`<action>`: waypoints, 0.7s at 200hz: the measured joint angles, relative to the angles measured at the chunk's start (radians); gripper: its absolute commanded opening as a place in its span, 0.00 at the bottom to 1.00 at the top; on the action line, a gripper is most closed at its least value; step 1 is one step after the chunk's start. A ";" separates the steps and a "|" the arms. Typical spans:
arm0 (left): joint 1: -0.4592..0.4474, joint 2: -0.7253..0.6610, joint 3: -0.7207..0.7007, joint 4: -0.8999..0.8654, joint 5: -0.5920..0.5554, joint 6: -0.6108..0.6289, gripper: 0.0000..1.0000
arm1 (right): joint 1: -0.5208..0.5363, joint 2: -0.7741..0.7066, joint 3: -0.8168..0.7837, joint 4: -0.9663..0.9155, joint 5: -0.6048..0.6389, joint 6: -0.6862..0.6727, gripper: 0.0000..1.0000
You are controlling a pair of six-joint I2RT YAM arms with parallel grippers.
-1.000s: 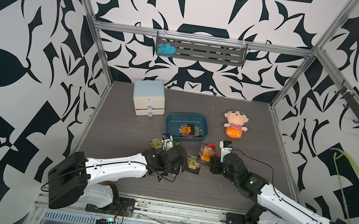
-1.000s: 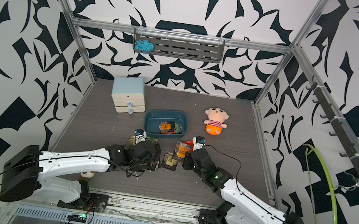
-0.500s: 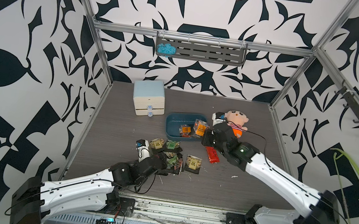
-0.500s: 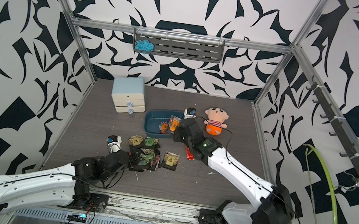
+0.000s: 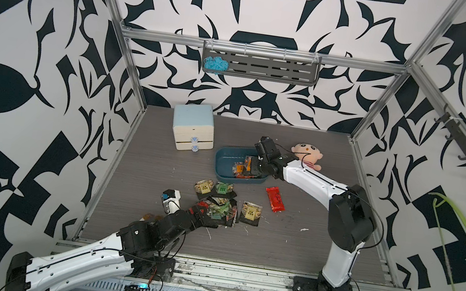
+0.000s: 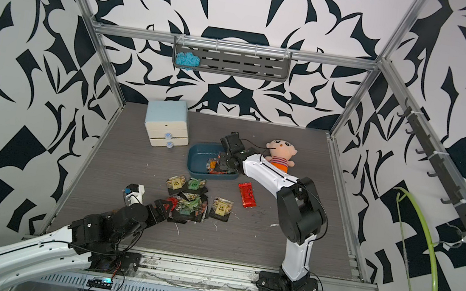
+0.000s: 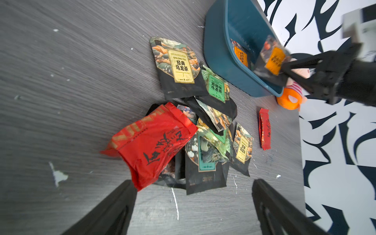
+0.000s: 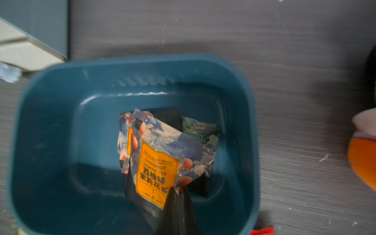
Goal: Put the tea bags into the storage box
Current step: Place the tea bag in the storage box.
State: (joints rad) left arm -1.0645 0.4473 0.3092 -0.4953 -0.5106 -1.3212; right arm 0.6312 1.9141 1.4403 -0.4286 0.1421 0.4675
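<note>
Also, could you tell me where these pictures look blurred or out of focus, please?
Left wrist view: right claw and its tea bag motion-smeared, pile sharp; right wrist view: storage box rim soft, label legible; both top views crisp.

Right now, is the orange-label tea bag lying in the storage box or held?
Held: the right claw is shut on a corner of the orange-label tea bag, which hangs over the storage box, not released.

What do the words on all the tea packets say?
"OOLONG TEA" and "经典乌龙茶": beige-label tea bag.
"青提味乌龙茶": green-label tea bag next to it; its small print is too tiny to read.
"GRAPEFRUIT JASMINE TEA" and "西柚味茉莉花茶": orange-label tea bag over the storage box.
Big red tea bag: brush writing, unreadable.
Small red tea bag: too small.
</note>
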 measured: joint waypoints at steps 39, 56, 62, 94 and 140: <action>0.000 -0.069 -0.028 -0.027 0.007 -0.015 0.94 | 0.006 0.032 0.031 -0.033 0.000 -0.006 0.21; 0.000 -0.078 -0.028 -0.030 0.006 -0.015 0.94 | 0.006 0.023 0.031 -0.037 0.005 -0.013 0.33; 0.000 -0.078 -0.028 -0.030 0.006 -0.014 0.94 | 0.006 0.017 0.031 -0.040 0.010 -0.011 0.39; 0.000 -0.048 -0.028 -0.001 0.004 -0.002 0.94 | 0.006 -0.071 -0.003 -0.054 0.054 -0.026 0.43; 0.000 0.160 0.023 0.105 -0.027 0.028 0.94 | 0.006 -0.415 -0.192 -0.063 0.099 -0.048 0.43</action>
State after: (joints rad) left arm -1.0645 0.6075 0.3321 -0.3908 -0.5373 -1.2934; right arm 0.6373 1.4986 1.2484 -0.4911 0.2413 0.4194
